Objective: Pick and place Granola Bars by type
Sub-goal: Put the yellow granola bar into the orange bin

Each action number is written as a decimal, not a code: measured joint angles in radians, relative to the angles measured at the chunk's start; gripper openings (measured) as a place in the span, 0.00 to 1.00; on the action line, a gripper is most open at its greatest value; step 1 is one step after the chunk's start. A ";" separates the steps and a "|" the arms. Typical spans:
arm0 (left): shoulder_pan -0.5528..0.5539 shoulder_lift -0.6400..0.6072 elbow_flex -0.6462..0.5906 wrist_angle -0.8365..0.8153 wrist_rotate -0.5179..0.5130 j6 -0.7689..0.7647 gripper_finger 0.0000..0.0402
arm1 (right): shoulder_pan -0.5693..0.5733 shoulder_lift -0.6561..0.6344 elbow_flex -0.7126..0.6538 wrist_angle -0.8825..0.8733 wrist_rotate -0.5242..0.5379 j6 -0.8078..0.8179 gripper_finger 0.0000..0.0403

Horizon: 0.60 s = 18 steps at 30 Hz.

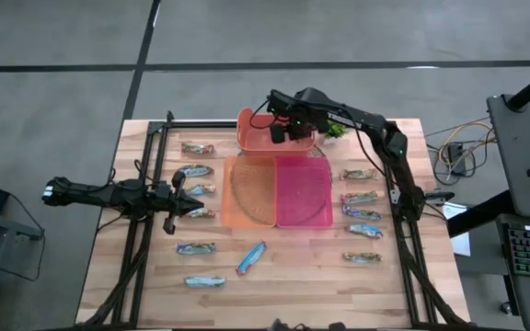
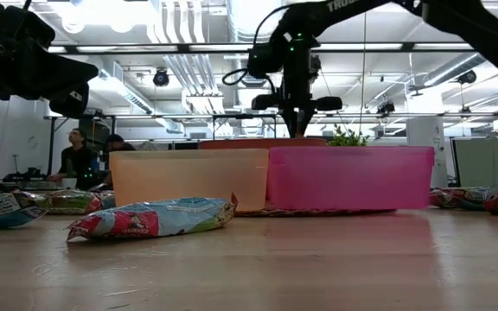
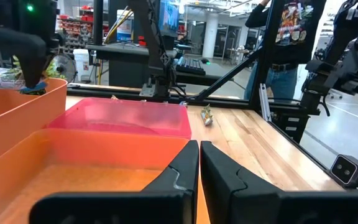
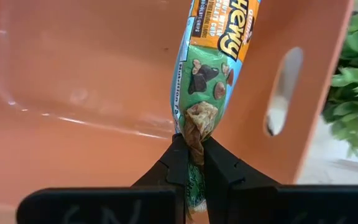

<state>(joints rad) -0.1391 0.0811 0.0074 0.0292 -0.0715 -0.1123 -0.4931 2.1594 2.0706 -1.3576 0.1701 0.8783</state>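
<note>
Two dark jointed arms — black cabling, green indicator lights (white lettering on one).

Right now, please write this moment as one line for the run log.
right gripper: shut on green granola bar, over the salmon bin | left gripper: shut, empty, beside the orange bin

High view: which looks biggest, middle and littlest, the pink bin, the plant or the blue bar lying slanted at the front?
1. Pink bin, clearly biggest.
2. Blue bar.
3. Plant, but the right arm covers part of it, so its rank against the bar is unsure.
</note>
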 joint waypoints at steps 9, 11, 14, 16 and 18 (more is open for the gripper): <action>0.000 0.000 0.000 0.000 0.000 0.000 0.00 | 0.002 0.023 -0.008 -0.008 0.016 0.027 0.03; 0.000 0.000 0.000 0.000 0.000 0.000 0.00 | 0.001 0.027 -0.014 -0.009 0.016 0.029 0.03; 0.000 0.000 0.000 0.000 0.000 0.000 0.00 | 0.001 0.033 -0.018 -0.008 0.016 0.033 0.03; 0.000 0.000 0.000 0.000 0.000 0.000 0.00 | 0.002 0.040 -0.017 -0.007 0.016 0.034 0.03; 0.000 0.000 0.000 0.000 0.000 0.000 0.00 | 0.002 0.051 -0.018 -0.008 0.012 0.031 0.03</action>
<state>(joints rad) -0.1393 0.0813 0.0074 0.0292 -0.0715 -0.1123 -0.4911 2.2108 2.0530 -1.3655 0.1817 0.9097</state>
